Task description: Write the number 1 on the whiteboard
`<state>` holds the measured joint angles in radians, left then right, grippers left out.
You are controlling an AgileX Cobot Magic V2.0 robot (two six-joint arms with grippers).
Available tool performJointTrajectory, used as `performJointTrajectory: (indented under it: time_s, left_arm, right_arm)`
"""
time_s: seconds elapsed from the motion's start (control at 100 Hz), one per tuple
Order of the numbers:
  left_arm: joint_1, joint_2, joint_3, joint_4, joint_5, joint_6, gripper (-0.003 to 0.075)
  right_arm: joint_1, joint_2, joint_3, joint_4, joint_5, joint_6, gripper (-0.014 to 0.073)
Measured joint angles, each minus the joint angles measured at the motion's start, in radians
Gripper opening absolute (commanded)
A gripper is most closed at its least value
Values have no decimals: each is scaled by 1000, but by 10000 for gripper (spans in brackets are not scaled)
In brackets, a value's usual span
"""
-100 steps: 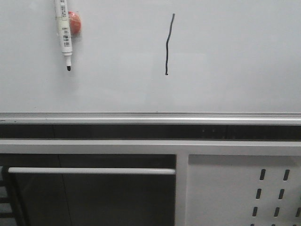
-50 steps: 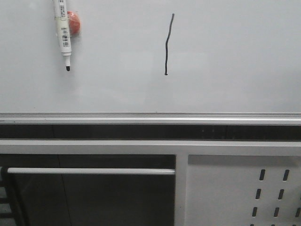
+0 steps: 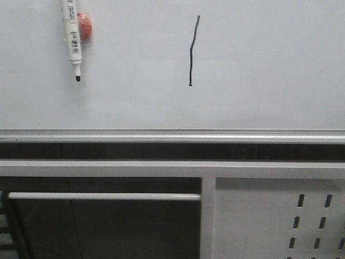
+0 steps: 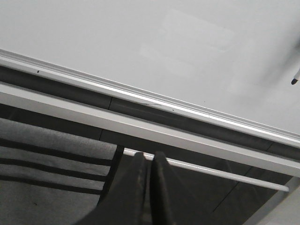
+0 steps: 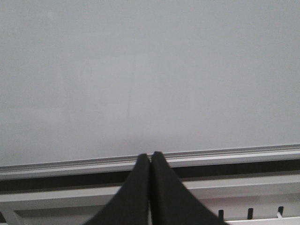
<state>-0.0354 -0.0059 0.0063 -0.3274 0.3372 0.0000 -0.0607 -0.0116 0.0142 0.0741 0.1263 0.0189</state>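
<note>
The whiteboard (image 3: 259,81) fills the upper half of the front view, with its silver rail (image 3: 172,135) below. A thin black wavy vertical stroke, the number 1 (image 3: 192,51), is drawn near the middle. A white marker pen (image 3: 73,35) with a black tip lies on the board at the upper left, beside a small red-orange object (image 3: 85,26). Neither gripper shows in the front view. My left gripper (image 4: 146,156) is shut and empty, below the rail (image 4: 150,96). My right gripper (image 5: 150,155) is shut and empty, in front of the board's rail (image 5: 225,155).
Below the rail runs a white metal frame (image 3: 108,168) with a horizontal bar (image 3: 102,196). A white panel with slotted holes (image 3: 275,221) sits at the lower right. In the left wrist view the marker's black tip (image 4: 294,80) peeks in at the edge.
The marker pen has stayed in place on the board. The stroke is unchanged.
</note>
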Motion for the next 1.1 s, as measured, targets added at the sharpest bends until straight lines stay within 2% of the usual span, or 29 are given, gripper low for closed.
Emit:
performJointTrajectory:
  time_s: [0.16, 0.3, 0.52, 1.1]
  left_arm:
    - [0, 0, 0, 0, 0, 0, -18]
    - [0, 0, 0, 0, 0, 0, -18]
    - [0, 0, 0, 0, 0, 0, -18]
    - [0, 0, 0, 0, 0, 0, -18]
  right_arm:
    - [-12, 0, 0, -83, 2, 0, -71]
    - [-12, 0, 0, -146, 62, 0, -71]
    - [-12, 0, -2, -158, 199, 0, -71]
    - [-12, 0, -2, -158, 205, 0, -71]
